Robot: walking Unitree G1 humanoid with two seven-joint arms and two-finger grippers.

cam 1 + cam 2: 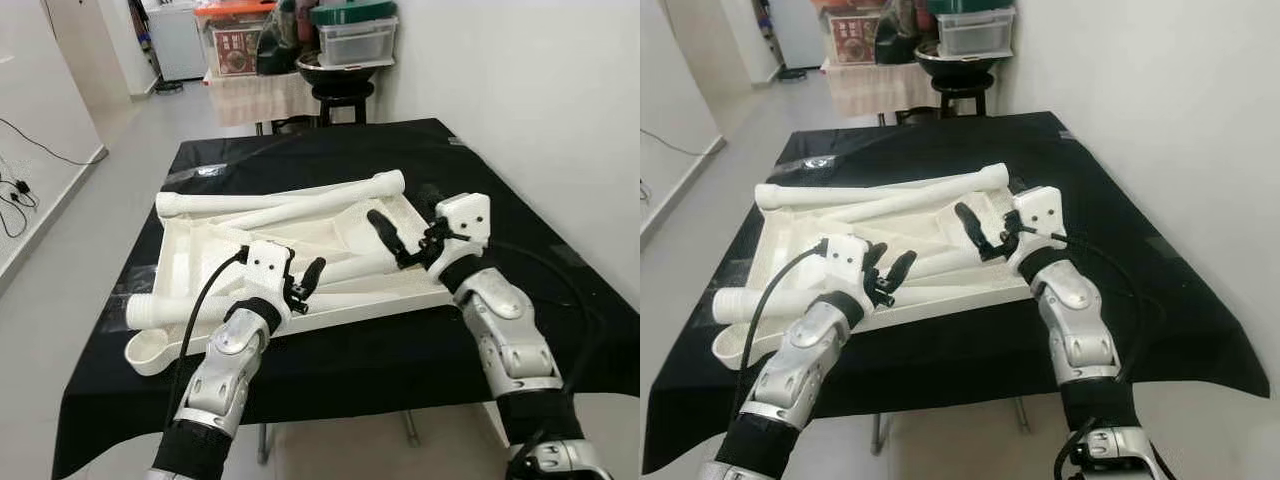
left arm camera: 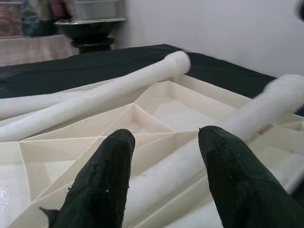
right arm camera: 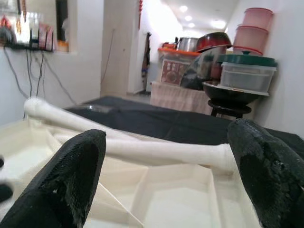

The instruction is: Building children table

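Observation:
A white plastic tabletop [image 1: 190, 262] lies ribbed side up on the black-covered table [image 1: 330, 150]. Several white legs rest loose on it: a long one [image 1: 280, 198] across the far edge, one [image 1: 355, 268] in the middle, and one [image 1: 160, 310] sticking out at the front left. My left gripper [image 1: 308, 278] is open at the tabletop's near edge, its fingers [image 2: 102, 180] held above the middle leg [image 2: 199, 152] without closing on it. My right gripper [image 1: 392, 240] is open above the tabletop's right side, pointing at the far leg [image 3: 161, 152], with nothing held.
The tabletop's rounded corner [image 1: 150, 352] lies on the cloth at the front left. Beyond the table stand a stool with a black bowl and a storage box [image 1: 345, 60], and a cloth-covered side table [image 1: 250, 95]. A wall runs along the right; a cable [image 1: 20, 190] lies on the floor at left.

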